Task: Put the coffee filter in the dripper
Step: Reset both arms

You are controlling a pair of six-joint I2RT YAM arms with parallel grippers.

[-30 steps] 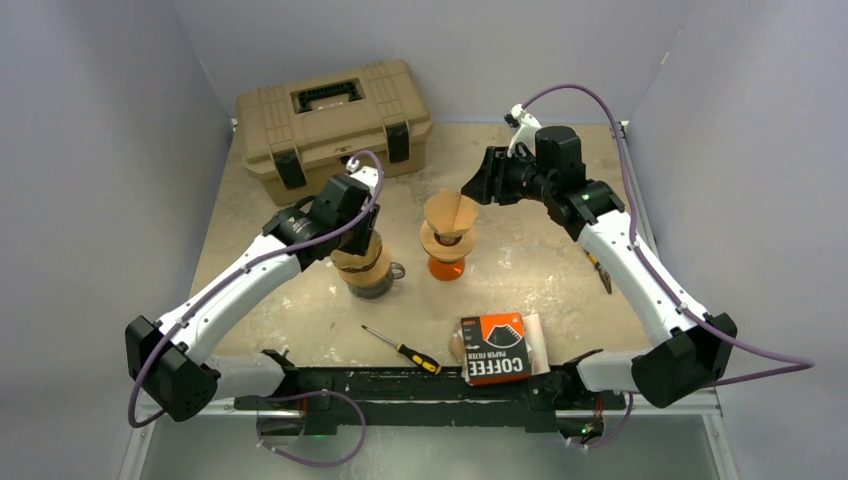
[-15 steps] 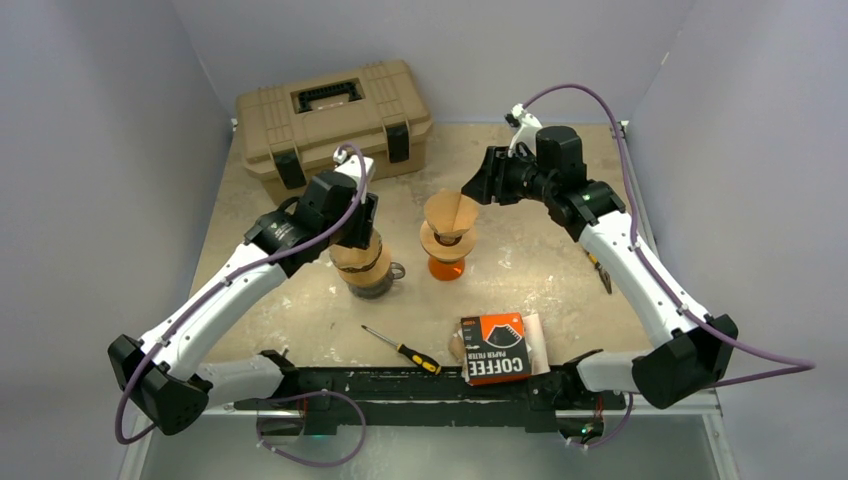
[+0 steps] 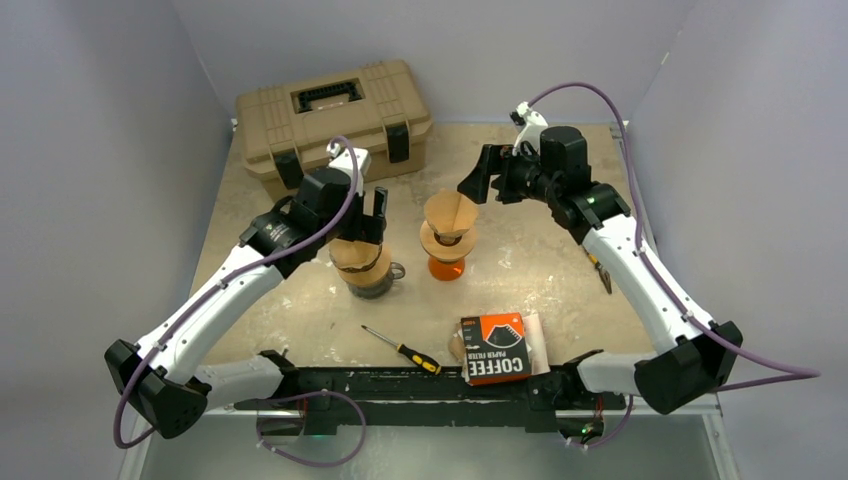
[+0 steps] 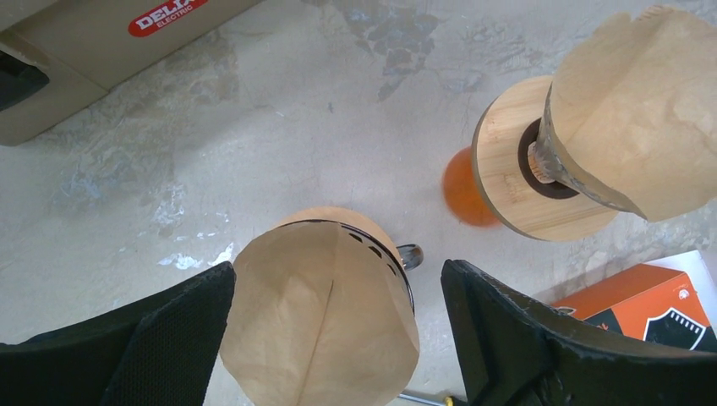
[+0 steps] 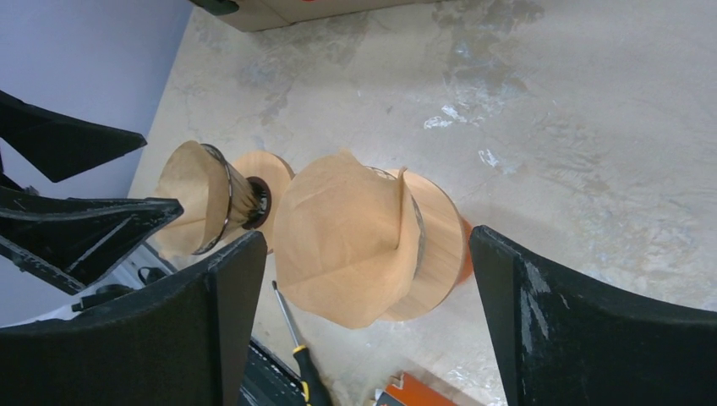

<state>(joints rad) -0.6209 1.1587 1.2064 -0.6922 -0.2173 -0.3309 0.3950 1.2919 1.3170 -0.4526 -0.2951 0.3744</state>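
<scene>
Tan plastic forms the closed case [image 3: 333,115] at the far left corner of the worktop [image 3: 520,270]. Just in front of it, the left end effector [image 3: 372,218] hangs over a dark-rimmed dripper [image 3: 372,285], fingers spread wide and gripping nothing. A brown coffee filter [image 4: 317,330] sits opened in that dripper's cone, framed by the two fingers in the left wrist view. Near the front edge lies a screwdriver [image 3: 402,349]. To the right of the first dripper, close but apart, stands a second dripper [image 3: 447,262] with a wooden collar and orange base, carrying its own paper cone [image 3: 450,212]. An orange-and-black filter box [image 3: 495,347] lies in front of it. The right end effector [image 3: 478,183] hovers beyond and right of this cone, also wide open and empty. A small tool [image 3: 600,272] lies beside the right arm, too small to identify.
</scene>
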